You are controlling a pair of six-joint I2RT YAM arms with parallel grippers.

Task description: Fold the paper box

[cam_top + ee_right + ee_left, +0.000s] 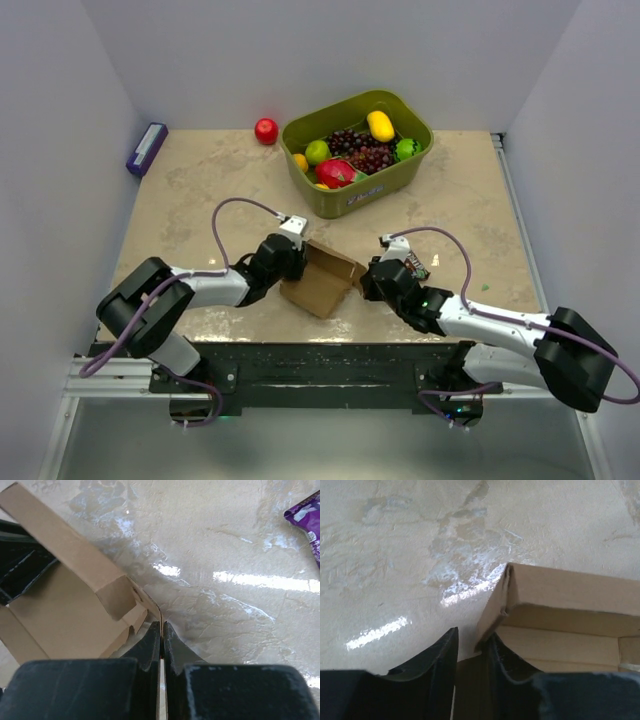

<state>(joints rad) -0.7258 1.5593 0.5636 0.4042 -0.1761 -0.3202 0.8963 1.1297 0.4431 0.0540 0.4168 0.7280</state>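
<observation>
Flanking paper box (322, 280): right claw (161, 628) clenched on edge, left claw (473, 634) released.

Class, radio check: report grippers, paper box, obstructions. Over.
Left gripper parted around paper box edge. Right gripper shut on it. Box half folded. Purple wrapper nearby, not touching.

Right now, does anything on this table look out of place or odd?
A red apple sits alone on the table, left of the olive-green plastic bin holding the other fruit. A purple snack wrapper lies loose by the right arm. The brown cardboard box looks merely half-folded.
</observation>
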